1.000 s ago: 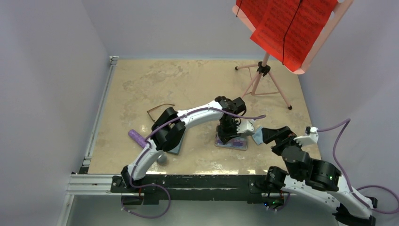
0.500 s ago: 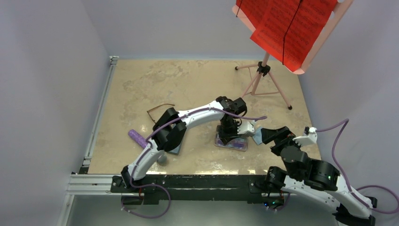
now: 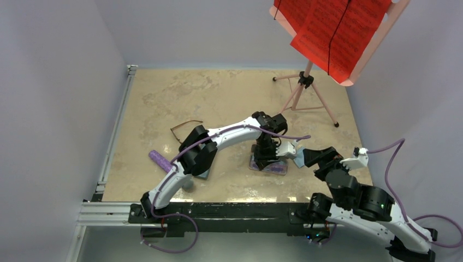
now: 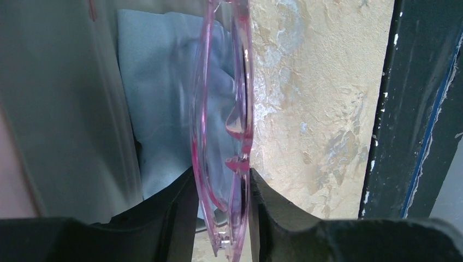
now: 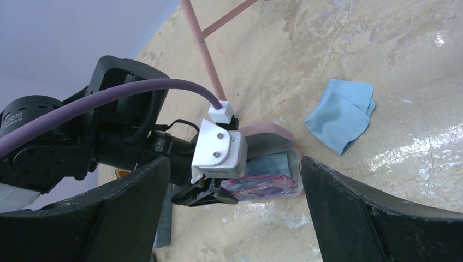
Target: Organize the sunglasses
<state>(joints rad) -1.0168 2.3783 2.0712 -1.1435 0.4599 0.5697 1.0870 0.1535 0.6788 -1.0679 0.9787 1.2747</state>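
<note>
The translucent pink-purple sunglasses (image 4: 221,136) are pinched, folded, between the fingers of my left gripper (image 4: 221,177). They hang low over the open pink case (image 5: 295,164), which is lined with a light blue cloth (image 4: 158,109). In the top view my left gripper (image 3: 267,161) is down at this case (image 3: 282,169). The dark brown sunglasses (image 3: 185,129) lie on the table at the left, behind the left arm. My right gripper (image 3: 319,158) is open and empty just right of the case, with the pink pair (image 5: 262,185) showing between its fingers (image 5: 131,218).
A folded light blue cloth (image 5: 341,114) lies right of the case. A purple microphone with a grey round head and a blue-grey case (image 3: 203,174) lie at the near left. A pink music stand (image 3: 306,82) with red sheets stands at the back right.
My left gripper has shifted very slightly over the pink case with the pink glasses still in it. The right arm has barely moved.
</note>
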